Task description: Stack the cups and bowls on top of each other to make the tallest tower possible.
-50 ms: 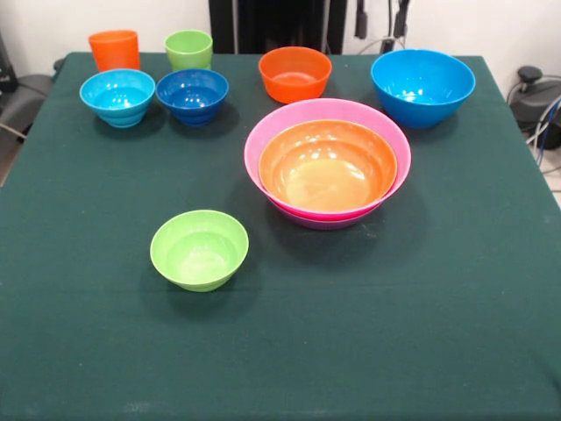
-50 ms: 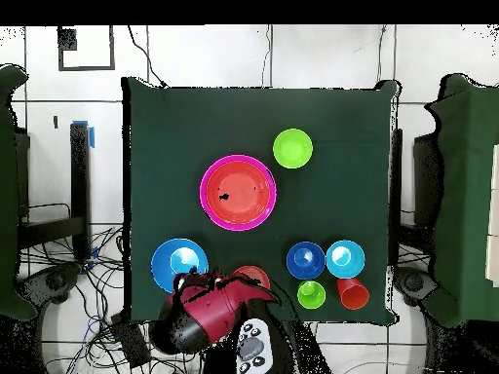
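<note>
Lime-green bowl [image 1: 199, 249] alone mid-cloth, tower [image 1: 327, 163] just beside, far from table [image 1: 456, 351] edges.

Bright plastic on a dark green table [image 1: 456, 298]

Orange cup [image 1: 114, 49], lime-green cup [image 1: 188, 49]; light-blue bowl [image 1: 117, 96], dark-blue bowl [image 1: 192, 95], small orange bowl [image 1: 294, 74], big blue bowl [image 1: 422, 86], lime-green bowl [image 1: 199, 249]; tower [image 1: 327, 164] shows orange inside pink over purple.

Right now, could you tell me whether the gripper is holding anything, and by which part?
It is holding nothing: the arm is drawn back at the table's edge and its gripper is open.
</note>
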